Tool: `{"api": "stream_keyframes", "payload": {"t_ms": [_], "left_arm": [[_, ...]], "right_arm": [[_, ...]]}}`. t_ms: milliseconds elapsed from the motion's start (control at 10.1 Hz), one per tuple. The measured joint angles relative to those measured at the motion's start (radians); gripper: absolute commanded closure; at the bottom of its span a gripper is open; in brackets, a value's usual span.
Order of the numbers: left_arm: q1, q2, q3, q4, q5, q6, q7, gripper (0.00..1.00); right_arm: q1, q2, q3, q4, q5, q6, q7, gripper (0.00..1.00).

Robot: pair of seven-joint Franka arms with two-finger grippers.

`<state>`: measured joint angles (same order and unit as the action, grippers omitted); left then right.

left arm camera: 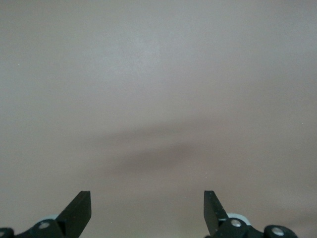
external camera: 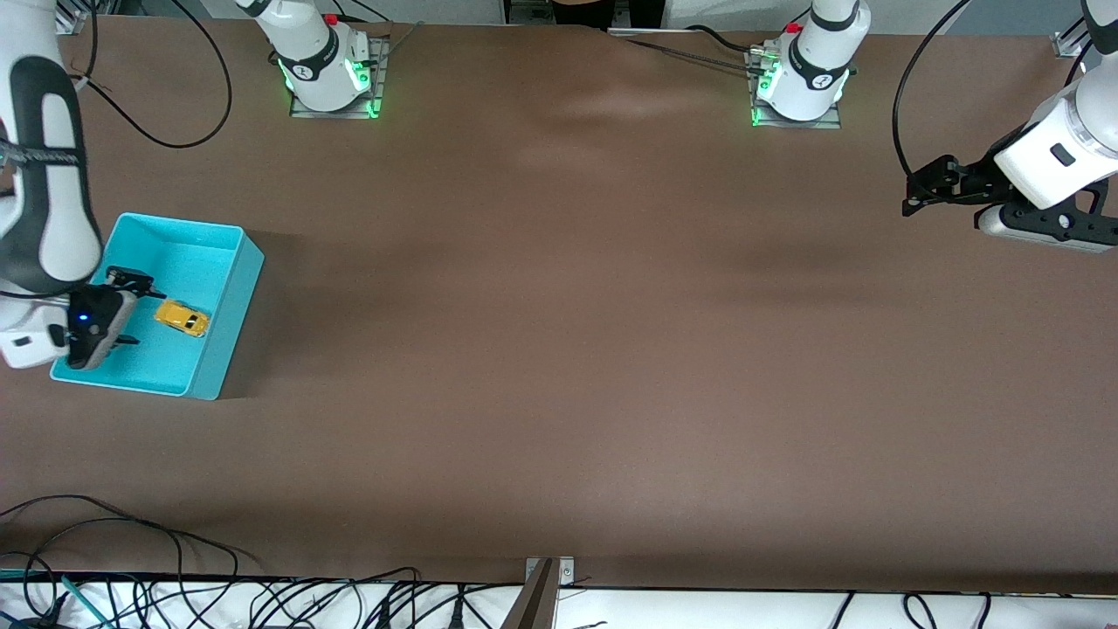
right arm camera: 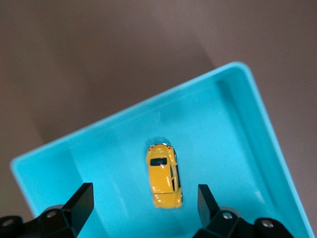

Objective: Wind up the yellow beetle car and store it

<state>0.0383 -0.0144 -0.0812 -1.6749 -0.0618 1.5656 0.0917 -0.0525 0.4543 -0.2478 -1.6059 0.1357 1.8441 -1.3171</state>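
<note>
The yellow beetle car (external camera: 182, 318) lies on its wheels on the floor of a teal bin (external camera: 249, 262) toward the right arm's end of the table. My right gripper (external camera: 137, 310) is over the bin, open and empty, beside the car and apart from it. In the right wrist view the car (right arm camera: 163, 176) sits on the bin floor between the spread fingers of the right gripper (right arm camera: 144, 187), inside the bin's rim (right arm camera: 129, 110). My left gripper (external camera: 917, 188) is open and empty, up over bare table at the left arm's end; the left wrist view shows the left gripper (left arm camera: 146, 194) over table only.
The brown table (external camera: 559, 349) holds only the bin. The two arm bases (external camera: 327, 65) (external camera: 803, 74) stand along the edge farthest from the front camera. Cables (external camera: 175, 603) lie along the edge nearest to it.
</note>
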Motion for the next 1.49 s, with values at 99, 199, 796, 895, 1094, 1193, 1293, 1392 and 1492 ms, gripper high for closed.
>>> {"api": "stream_keyframes", "payload": {"t_ms": [99,199,796,895,1094,1193,1293,1392,1492], "left_arm": [[0.001,0.0,0.0,0.0,0.0,0.0,0.0,0.0],[0.002,0.0,0.0,0.0,0.0,-0.003,0.0,0.0],[0.006,0.0,0.0,0.0,0.0,-0.013,0.0,0.0],[0.006,0.0,0.0,0.0,0.0,-0.013,0.0,0.0],[0.007,0.0,0.0,0.0,0.0,-0.014,0.0,0.0],[0.007,0.0,0.0,0.0,0.0,-0.014,0.0,0.0],[0.007,0.0,0.0,0.0,0.0,-0.014,0.0,0.0],[0.007,0.0,0.0,0.0,0.0,-0.014,0.0,0.0],[0.007,0.0,0.0,0.0,0.0,-0.014,0.0,0.0]], "right_arm": [[0.015,-0.028,0.002,0.053,0.0,-0.073,0.107,0.01],[0.032,-0.048,0.002,0.101,-0.001,-0.125,0.222,0.0],[0.108,-0.127,0.003,0.192,-0.052,-0.209,0.844,0.0],[0.128,-0.148,0.004,0.189,-0.073,-0.219,0.91,0.0],[0.169,-0.185,0.005,0.156,-0.121,-0.224,1.006,0.0],[0.188,-0.201,0.005,0.133,-0.135,-0.224,1.037,0.0],[0.203,-0.217,0.005,0.106,-0.14,-0.223,1.057,0.0],[0.209,-0.238,0.005,0.073,-0.145,-0.213,1.074,0.0],[0.21,-0.267,0.007,0.031,-0.154,-0.185,1.079,0.0]]}}
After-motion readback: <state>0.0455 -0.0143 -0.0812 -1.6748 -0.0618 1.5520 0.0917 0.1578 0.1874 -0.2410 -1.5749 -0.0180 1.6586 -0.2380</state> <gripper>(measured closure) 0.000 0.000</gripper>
